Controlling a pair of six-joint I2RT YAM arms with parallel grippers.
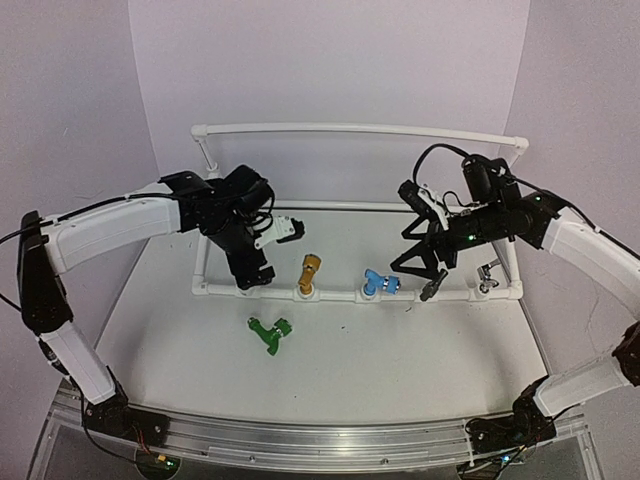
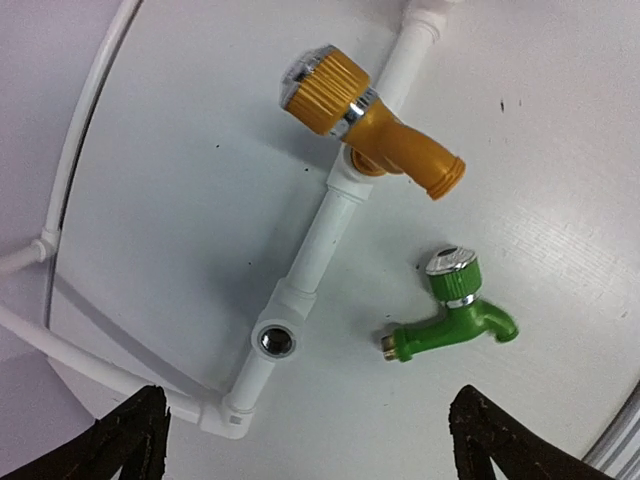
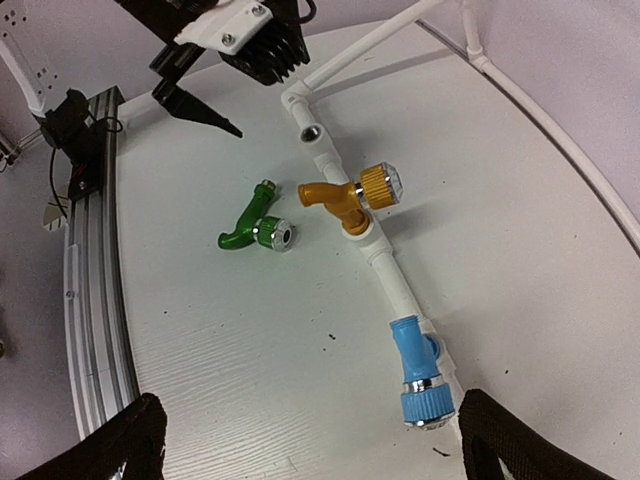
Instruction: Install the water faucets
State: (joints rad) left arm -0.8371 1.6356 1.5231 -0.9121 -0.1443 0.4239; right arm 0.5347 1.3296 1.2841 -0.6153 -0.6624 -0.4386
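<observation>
- The white pipe frame [image 1: 350, 130] stands on the table. Most sockets on its front rail look filled, so the job seems nearly done, with one fitting left.
- The left gripper [image 2: 308, 420] hangs over the rail's left end, its fingers spread wide with nothing between them.
- The right gripper [image 3: 305, 420] hovers over the rail's right part, also wide open and empty.
- The golden-orange faucet [image 1: 310, 270] and the blue faucet [image 1: 378, 284] sit in the rail side by side.
- The dark grey faucet [image 1: 432, 289] appears to be at the rail under the right gripper, though its seating is hard to judge. The silver faucet [image 1: 487, 272] is near the right corner.
- The green faucet [image 2: 455, 315] lies on its side on the table just in front of the rail. It is clear of the left fingers and lines up with one of them rather than with the gap.
- The empty socket [image 2: 276, 341] lies just ahead of that gap.
</observation>
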